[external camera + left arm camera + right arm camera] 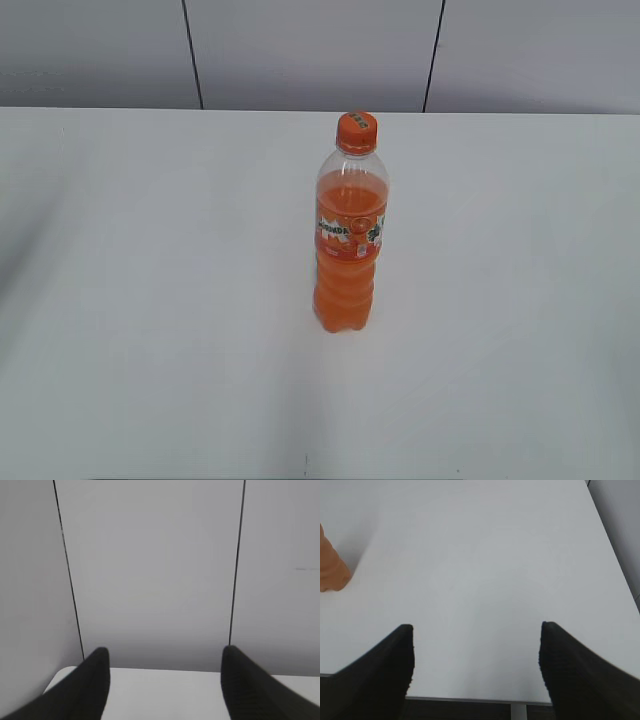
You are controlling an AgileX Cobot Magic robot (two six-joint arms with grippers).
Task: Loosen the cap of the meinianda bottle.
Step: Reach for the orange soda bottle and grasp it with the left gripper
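The meinianda bottle [349,250] stands upright near the middle of the white table, full of orange drink, with an orange-and-green label band. Its orange ribbed cap [357,131] sits on the neck, with a small dark mark on top. The bottle's orange base shows at the left edge of the right wrist view [330,570]. My left gripper [164,655] is open and empty, facing the grey wall over the table's far edge. My right gripper [476,630] is open and empty above the table's near edge, to the right of the bottle. Neither gripper shows in the exterior view.
The white table [150,300] ends at a grey panelled wall [310,50] with dark vertical seams. The table's right edge [615,580] and front edge [470,698] show in the right wrist view.
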